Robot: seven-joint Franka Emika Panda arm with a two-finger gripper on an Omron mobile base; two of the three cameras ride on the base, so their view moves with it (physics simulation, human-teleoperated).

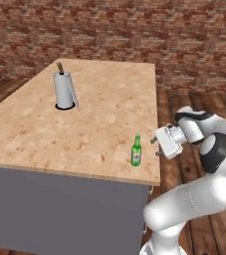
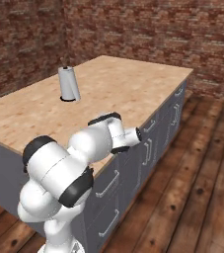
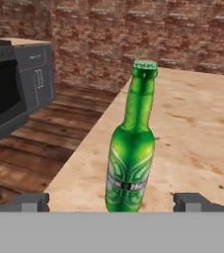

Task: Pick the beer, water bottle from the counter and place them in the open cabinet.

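Though its pale label (image 3: pixel 128 184) is unreadable, the beer (image 3: pixel 131 148) stands upright.

We see the beer bottle (image 3: pixel 131 163) as green glass, glossy and smooth, with a paler printed label. The table (image 1: pixel 94 119) has a light wood-grain top, matt and speckled, over plain grey cabinet fronts (image 2: pixel 153 148) with metal-looking bar handles. The paper-towel roll (image 1: pixel 64 89) looks like soft white paper. The wall (image 1: pixel 134 30) is rough red brick, and the floor (image 2: pixel 192 188) is dark wooden planks.
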